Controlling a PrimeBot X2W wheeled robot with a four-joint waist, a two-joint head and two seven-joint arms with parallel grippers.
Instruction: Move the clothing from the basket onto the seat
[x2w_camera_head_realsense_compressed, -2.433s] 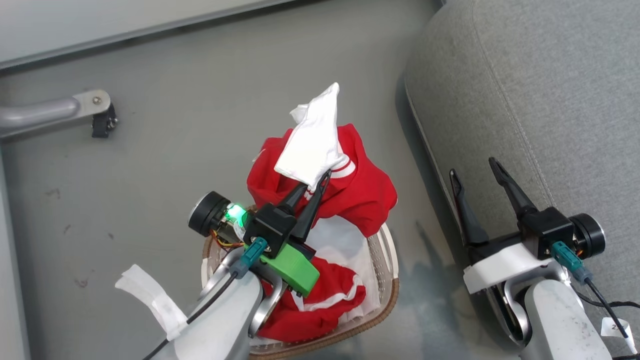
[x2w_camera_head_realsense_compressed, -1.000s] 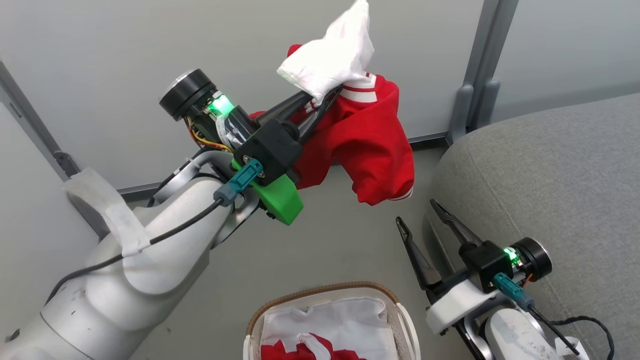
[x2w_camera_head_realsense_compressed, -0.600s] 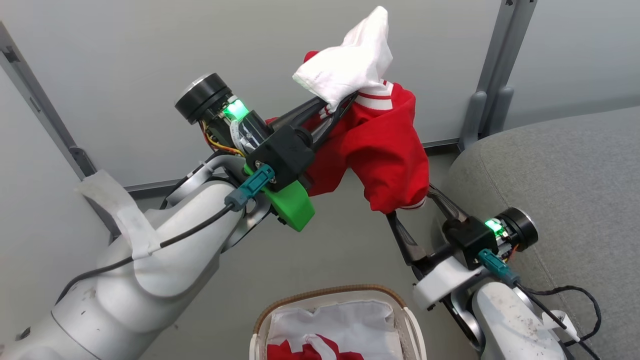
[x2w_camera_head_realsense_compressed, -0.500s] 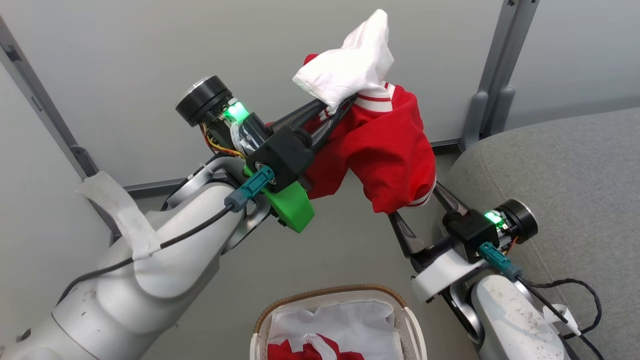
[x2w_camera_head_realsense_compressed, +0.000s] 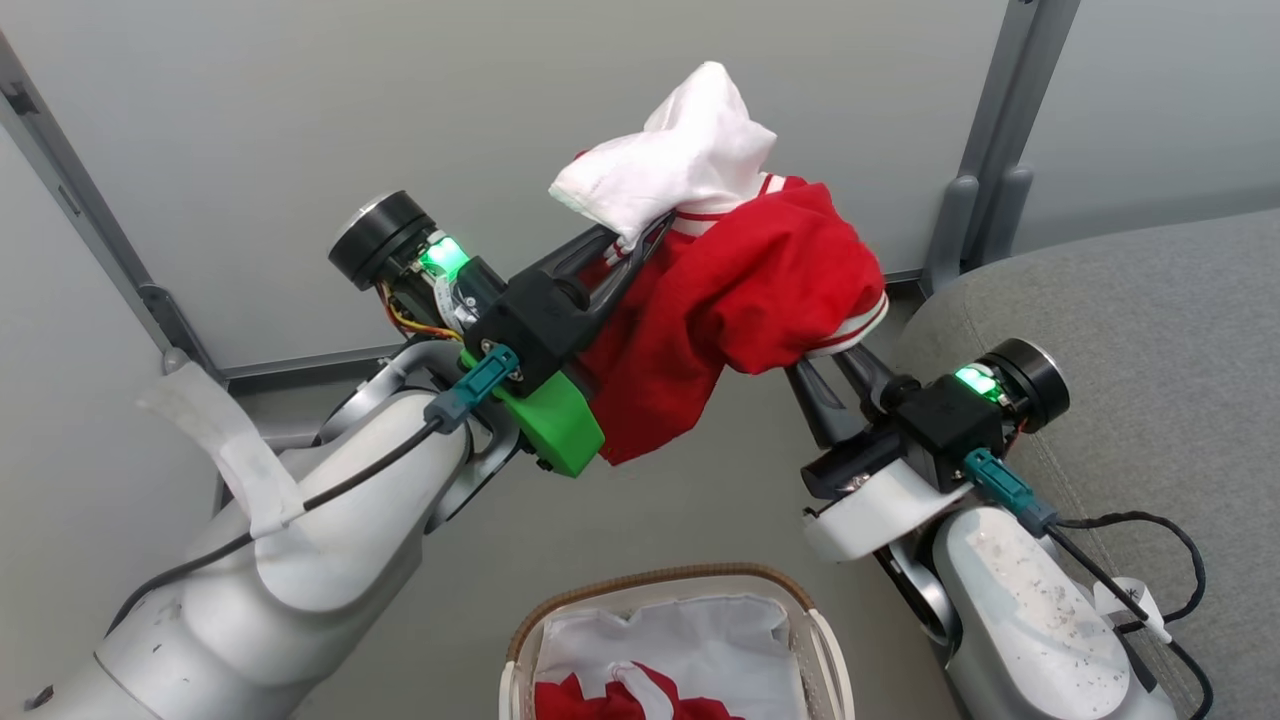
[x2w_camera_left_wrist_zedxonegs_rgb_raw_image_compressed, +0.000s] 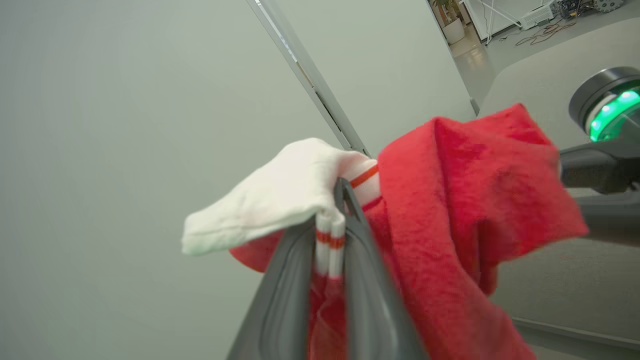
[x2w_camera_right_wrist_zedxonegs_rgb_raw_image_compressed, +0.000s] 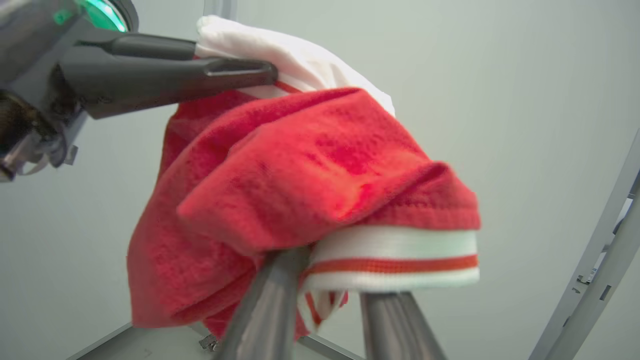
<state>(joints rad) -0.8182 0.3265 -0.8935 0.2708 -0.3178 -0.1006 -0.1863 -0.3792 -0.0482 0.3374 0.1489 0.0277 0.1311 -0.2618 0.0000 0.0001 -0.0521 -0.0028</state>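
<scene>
A red garment (x2w_camera_head_realsense_compressed: 760, 290) with white striped trim hangs in the air above the basket, between both grippers. My left gripper (x2w_camera_head_realsense_compressed: 640, 240) is shut on its striped cuff beside a white fold (x2w_camera_left_wrist_zedxonegs_rgb_raw_image_compressed: 270, 200), with the jaws pinching the stripes (x2w_camera_left_wrist_zedxonegs_rgb_raw_image_compressed: 330, 235). My right gripper (x2w_camera_head_realsense_compressed: 832, 362) is closing on the striped hem (x2w_camera_right_wrist_zedxonegs_rgb_raw_image_compressed: 395, 260) at the garment's lower right end. The basket (x2w_camera_head_realsense_compressed: 640, 585) sits on the floor at the bottom, holding a second red garment (x2w_camera_head_realsense_compressed: 610, 700) on its white liner. The grey seat (x2w_camera_head_realsense_compressed: 1150, 310) lies at the right, just beyond my right gripper.
A pale partition wall with grey metal posts (x2w_camera_head_realsense_compressed: 990, 150) stands behind the raised garment. Grey floor (x2w_camera_head_realsense_compressed: 650, 510) runs between the basket and the wall. A black cable (x2w_camera_head_realsense_compressed: 1150, 525) loops off my right forearm over the seat's edge.
My right gripper rose under the hanging end of the garment and is now closing on its striped hem. The left gripper keeps its hold.
</scene>
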